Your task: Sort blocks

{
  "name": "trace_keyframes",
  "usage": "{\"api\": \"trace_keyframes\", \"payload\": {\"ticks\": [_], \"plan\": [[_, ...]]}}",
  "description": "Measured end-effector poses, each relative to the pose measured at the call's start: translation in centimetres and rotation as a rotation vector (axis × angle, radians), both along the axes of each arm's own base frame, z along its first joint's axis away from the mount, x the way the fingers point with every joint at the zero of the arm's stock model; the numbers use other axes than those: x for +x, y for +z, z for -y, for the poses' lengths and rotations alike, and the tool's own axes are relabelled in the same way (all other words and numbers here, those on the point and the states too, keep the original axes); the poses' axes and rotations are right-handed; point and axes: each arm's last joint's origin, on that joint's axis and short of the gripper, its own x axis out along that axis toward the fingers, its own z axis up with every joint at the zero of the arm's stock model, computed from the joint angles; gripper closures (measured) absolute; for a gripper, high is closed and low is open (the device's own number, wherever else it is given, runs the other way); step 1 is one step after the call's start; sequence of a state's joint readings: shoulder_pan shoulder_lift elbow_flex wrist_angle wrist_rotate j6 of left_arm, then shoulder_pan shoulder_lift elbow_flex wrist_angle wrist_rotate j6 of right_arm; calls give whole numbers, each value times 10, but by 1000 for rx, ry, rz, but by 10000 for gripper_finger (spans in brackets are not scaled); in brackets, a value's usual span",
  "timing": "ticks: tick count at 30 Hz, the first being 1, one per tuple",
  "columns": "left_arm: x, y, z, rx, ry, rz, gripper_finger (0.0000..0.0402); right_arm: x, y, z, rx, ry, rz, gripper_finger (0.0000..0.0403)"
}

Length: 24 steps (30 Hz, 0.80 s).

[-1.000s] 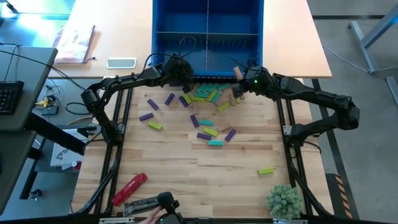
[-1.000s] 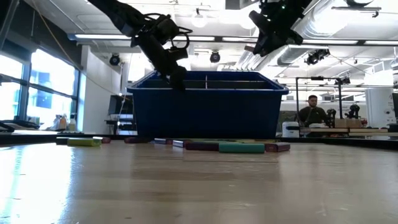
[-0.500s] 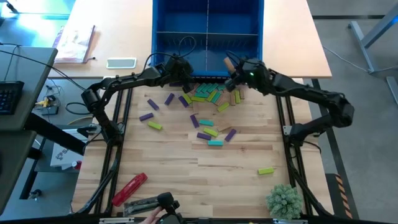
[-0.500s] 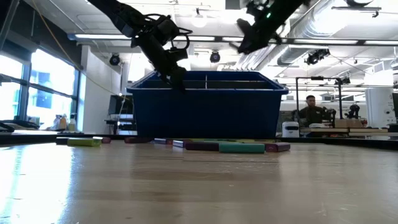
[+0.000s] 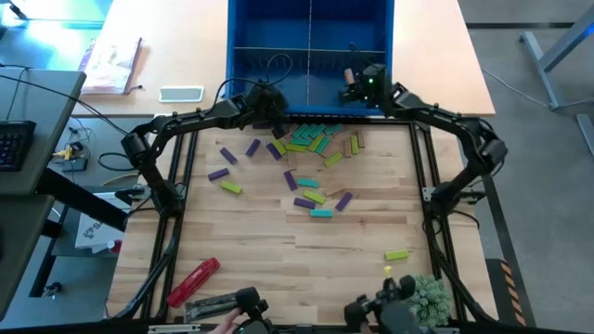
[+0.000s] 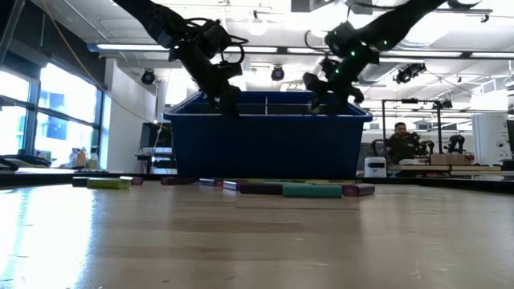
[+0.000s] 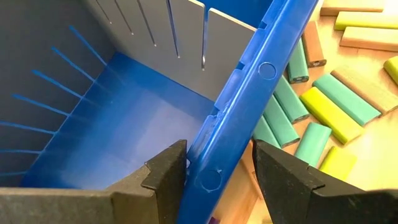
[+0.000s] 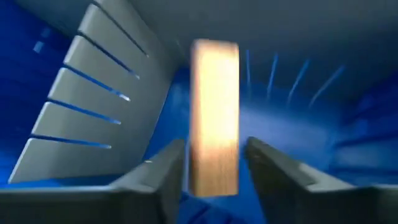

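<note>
Over the near-right compartment of a blue divided bin, the right gripper hangs with a tan wooden block standing on end between its two fingers; the right wrist view shows the block set between the fingers with a sliver of gap on each side, and whether they are gripping it or have just let go cannot be told. The bin's grey slotted divider and blue floor lie behind the block. Across the bin's front, the left gripper sits over the near rim, its jaws parted and straddling the blue wall with one finger inside the bin and the other outside, holding nothing. In the low view both arms come down to the top edge of the bin, the left gripper at the bin's left corner and the right one toward its right. The rest of the blocks lie on the wooden table: a dense cluster of teal, lime and tan blocks just in front of the bin, purple blocks scattered to the left of that cluster, a looser group nearer the middle of the table, and a lone lime block well apart toward the right. A red cylindrical tool rests near the table's front left, and a small green plant stands at the front right corner. A person is seated in the room beyond the table.
</note>
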State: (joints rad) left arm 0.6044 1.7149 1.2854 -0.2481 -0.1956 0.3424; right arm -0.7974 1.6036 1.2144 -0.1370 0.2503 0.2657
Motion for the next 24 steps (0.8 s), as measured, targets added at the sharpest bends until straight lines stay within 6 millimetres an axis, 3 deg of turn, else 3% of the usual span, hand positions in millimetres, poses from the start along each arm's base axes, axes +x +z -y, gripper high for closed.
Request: {"api": "trace_keyframes", "payload": {"ticks": [5, 9, 13, 16, 21, 24], "plan": [[-1, 0, -1, 3, 7, 1, 238, -14, 1, 11, 34, -50, 57, 133], [-1, 0, -2, 5, 10, 0, 238, -13, 21, -7, 5, 23, 78, 112], [-1, 0, -2, 12, 5, -7, 238, 0, 34, -54, 26, 185, -14, 115], [-1, 1, -2, 17, 10, -5, 238, 13, 32, -96, 92, 276, -108, 117], [-1, 1, -2, 23, 6, -12, 238, 30, -2, -156, 185, 197, -271, 117], [-2, 1, -3, 25, 5, -16, 238, 35, -27, -182, 205, 125, -262, 117]]}}
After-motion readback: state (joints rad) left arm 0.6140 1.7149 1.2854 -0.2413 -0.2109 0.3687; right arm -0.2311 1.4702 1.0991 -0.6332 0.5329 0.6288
